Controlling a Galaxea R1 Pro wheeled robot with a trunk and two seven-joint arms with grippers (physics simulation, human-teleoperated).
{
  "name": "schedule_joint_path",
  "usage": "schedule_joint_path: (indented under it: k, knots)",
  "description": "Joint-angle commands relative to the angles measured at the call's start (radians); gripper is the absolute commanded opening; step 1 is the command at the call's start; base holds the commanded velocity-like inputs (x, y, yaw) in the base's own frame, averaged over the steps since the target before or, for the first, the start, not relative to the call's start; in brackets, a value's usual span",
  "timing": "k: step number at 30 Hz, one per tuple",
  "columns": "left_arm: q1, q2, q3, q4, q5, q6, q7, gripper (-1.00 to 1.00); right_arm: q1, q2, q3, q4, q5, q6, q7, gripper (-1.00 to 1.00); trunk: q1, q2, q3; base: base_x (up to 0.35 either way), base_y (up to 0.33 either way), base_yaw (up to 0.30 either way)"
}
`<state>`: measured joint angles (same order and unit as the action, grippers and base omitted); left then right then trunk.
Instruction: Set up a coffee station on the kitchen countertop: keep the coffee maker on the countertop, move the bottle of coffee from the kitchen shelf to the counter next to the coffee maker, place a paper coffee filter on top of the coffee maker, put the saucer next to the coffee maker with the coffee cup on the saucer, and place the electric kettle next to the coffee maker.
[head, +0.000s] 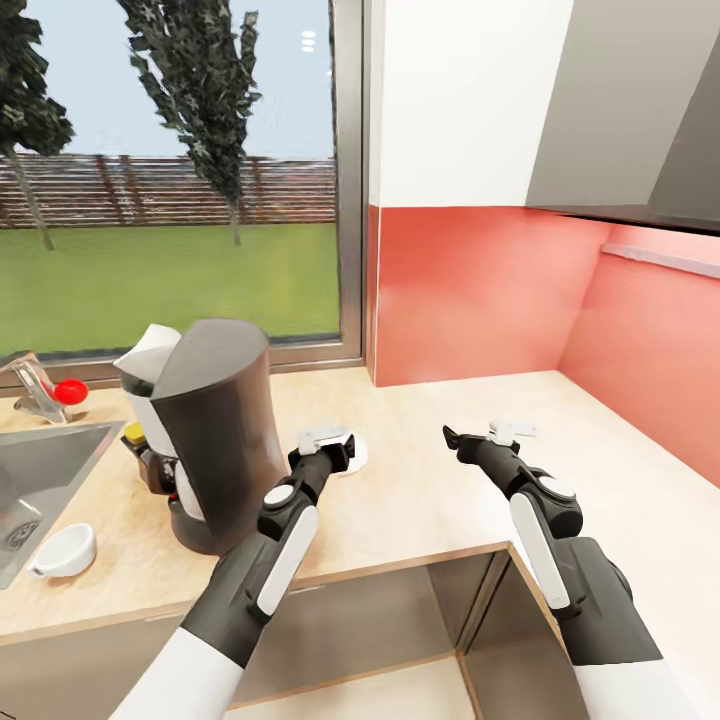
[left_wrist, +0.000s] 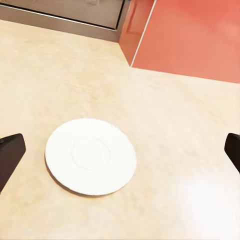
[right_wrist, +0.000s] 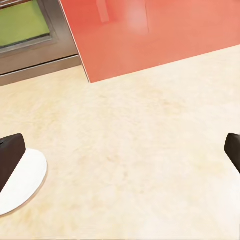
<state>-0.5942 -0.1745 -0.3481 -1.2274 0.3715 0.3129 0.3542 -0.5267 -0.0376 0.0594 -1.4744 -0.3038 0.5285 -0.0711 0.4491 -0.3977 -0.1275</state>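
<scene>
The saucer (left_wrist: 90, 156) lay flat on bare kitchen countertop (head: 450, 500) beside the coffee maker (head: 215, 430) (well inside the edge); left gripper (left_wrist: 120, 155) hovered above, released, right gripper (right_wrist: 120, 155) likewise spread.

- Your coffee maker (head: 222, 430) stands upright on the kitchen countertop (head: 440, 500), near its front edge, curved dark grey back toward you. A white paper filter (head: 150, 352) sits at its top.
- Your saucer (left_wrist: 91, 156) lies flat and empty on the worktop, just beside the coffee maker on its right; from the head camera only its rim (head: 357, 452) shows.
- Your coffee cup (head: 66, 550) rests on the countertop left of the coffee maker, well apart from the saucer.
- A tan-yellow cap (head: 133, 432) shows behind the coffee maker; you cannot confirm the bottle below it.
</scene>
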Motion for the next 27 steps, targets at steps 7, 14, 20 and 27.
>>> schedule_joint_path:
  k: [7,14,20,27]
  knots:
    - [0.002,0.000,-0.002,-0.001,0.009,0.003,0.005,1.00,-0.001,-0.001,0.002,-0.001,-0.009,0.004,-0.007,1.00,0.001,-0.002,-0.002,0.057,0.000,0.000]
    - [0.001,0.000,-0.002,-0.001,0.009,0.003,0.001,1.00,-0.001,-0.001,0.002,-0.001,-0.009,0.004,-0.007,1.00,0.001,-0.002,-0.002,0.131,0.000,0.000]
    - [0.001,0.000,-0.002,-0.001,0.009,0.003,-0.001,1.00,-0.001,-0.001,0.002,-0.001,-0.009,0.004,-0.008,1.00,0.001,-0.002,-0.002,0.076,0.000,0.000]
    - [0.001,0.000,-0.002,0.005,0.009,0.003,-0.004,1.00,-0.001,-0.001,0.002,-0.001,-0.009,0.004,-0.008,1.00,0.001,-0.002,-0.002,0.204,0.000,0.000]
